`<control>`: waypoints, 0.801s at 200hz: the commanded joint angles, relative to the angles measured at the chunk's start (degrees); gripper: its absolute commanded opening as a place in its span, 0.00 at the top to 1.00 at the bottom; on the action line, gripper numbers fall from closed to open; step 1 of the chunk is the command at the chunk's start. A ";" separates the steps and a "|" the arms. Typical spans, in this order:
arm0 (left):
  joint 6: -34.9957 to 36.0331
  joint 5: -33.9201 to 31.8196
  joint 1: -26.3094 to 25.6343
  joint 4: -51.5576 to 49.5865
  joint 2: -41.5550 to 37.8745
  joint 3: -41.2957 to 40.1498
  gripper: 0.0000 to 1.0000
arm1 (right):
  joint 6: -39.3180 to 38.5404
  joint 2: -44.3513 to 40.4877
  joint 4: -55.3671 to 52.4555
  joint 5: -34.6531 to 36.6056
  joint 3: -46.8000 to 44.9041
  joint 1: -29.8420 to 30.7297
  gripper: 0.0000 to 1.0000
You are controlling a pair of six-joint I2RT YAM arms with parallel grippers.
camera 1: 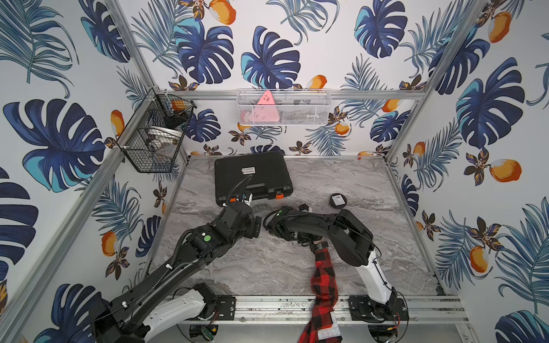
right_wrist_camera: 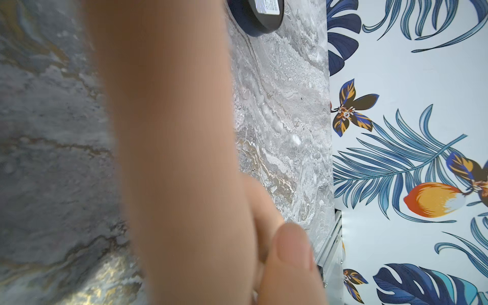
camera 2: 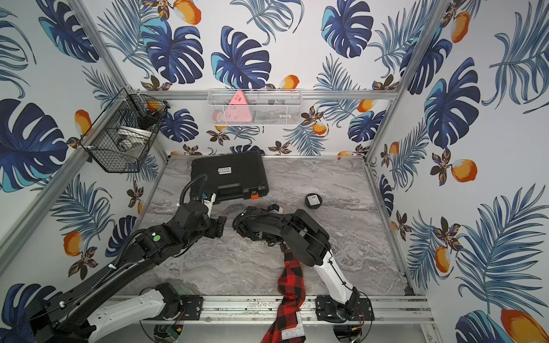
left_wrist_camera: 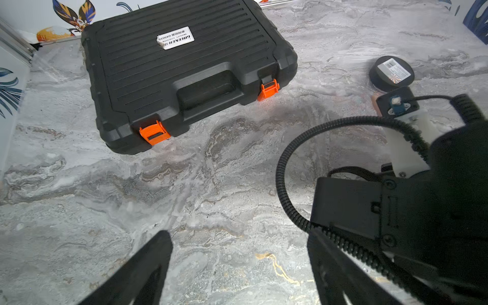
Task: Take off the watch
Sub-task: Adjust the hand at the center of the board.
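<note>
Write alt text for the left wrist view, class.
A black case with orange latches lies on a marble table, a labelled black puck nearby. In the foreground is the open left gripper, with the right arm beside it.

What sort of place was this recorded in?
Probably a purpose-built robot test booth: aluminium frame, leaf-print wall panels on three sides, and the left arm and right arm mounted on a front rail.

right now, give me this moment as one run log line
left gripper: open, empty, above table | right gripper: at mannequin hand, jaws hidden | watch: hidden under right arm
</note>
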 commanded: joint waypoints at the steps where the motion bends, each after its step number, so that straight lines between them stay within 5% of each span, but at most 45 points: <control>1: 0.79 -1.22 0.12 -0.42 -0.40 -0.07 0.14 | 1.94 2.43 -7.38 2.57 2.52 0.85 0.66; 67: 0.78 -2.29 0.01 -1.08 -1.10 0.04 0.14 | -1.53 9.59 -9.29 -1.19 14.53 5.07 0.41; 96: 0.77 -2.68 0.03 -1.24 -0.96 0.12 0.13 | -3.51 10.85 -8.63 -3.32 18.92 6.57 0.37; 160: 0.42 -1.54 0.08 -0.21 -0.03 -0.12 0.13 | -11.44 -0.25 5.18 -8.73 12.59 4.52 0.17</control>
